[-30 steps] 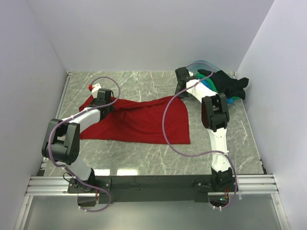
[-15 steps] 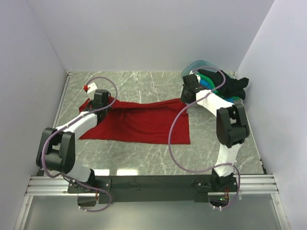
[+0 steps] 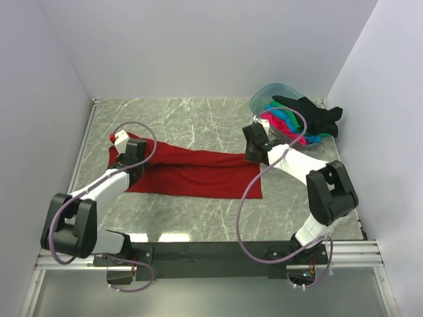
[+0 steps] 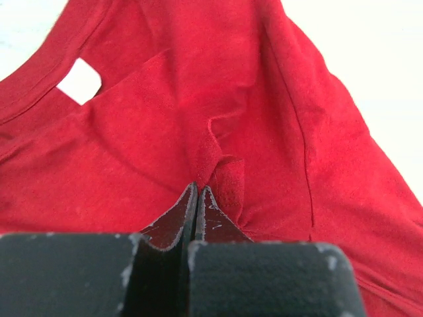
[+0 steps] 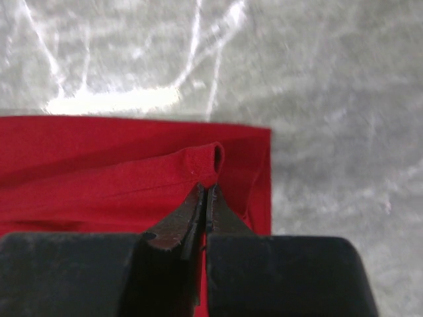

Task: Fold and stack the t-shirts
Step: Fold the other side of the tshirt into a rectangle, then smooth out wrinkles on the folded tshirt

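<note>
The dark red t-shirt [image 3: 198, 175] lies on the tabletop [image 3: 198, 122], long axis left to right between my arms. My left tool [image 4: 197, 198] is clamped on cloth near the collar end; my right tool [image 5: 205, 198] is clamped on a fold by the right-hand edge.

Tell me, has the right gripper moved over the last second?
Yes. The right gripper has come toward the near edge, away from the clear tub in the far corner, pulling the held part of the dark red t-shirt along.
</note>
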`<action>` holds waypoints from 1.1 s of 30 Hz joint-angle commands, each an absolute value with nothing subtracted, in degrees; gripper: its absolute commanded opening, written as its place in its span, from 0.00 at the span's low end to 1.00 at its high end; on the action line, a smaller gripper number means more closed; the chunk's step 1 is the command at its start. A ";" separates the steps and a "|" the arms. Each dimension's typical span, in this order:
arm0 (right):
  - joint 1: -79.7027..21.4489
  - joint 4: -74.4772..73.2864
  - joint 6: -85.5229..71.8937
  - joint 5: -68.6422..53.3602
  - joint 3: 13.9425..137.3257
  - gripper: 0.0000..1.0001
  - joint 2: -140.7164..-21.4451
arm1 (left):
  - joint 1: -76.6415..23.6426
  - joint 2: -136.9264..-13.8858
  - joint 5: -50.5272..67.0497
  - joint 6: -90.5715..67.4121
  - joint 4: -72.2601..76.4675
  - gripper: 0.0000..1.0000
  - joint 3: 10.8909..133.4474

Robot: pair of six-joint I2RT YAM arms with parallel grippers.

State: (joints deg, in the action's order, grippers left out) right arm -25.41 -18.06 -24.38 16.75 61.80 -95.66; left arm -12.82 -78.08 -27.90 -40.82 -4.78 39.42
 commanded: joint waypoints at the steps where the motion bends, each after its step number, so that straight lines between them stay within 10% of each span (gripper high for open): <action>1: -26.37 -17.40 -25.13 23.20 59.25 0.00 -90.97 | -12.66 -73.49 -30.23 -43.24 -6.23 0.00 37.80; 11: -28.04 -17.93 -27.07 23.21 52.39 0.00 -86.93 | -12.74 -68.29 -29.01 -45.61 -9.40 0.00 33.23; 18: -30.41 -22.40 -28.56 22.06 48.26 0.54 -79.03 | -12.74 -63.91 -27.95 -46.93 -15.63 0.49 36.12; 33: -30.67 -13.81 -25.93 10.91 55.46 0.61 -85.60 | -12.83 -67.66 -23.02 -43.95 -10.19 0.60 41.13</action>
State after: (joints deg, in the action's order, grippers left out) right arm -30.09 -16.88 -26.44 14.66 53.12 -82.96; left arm -12.82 -65.65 -24.56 -45.63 -12.91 38.26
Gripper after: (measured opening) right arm 0.611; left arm 0.595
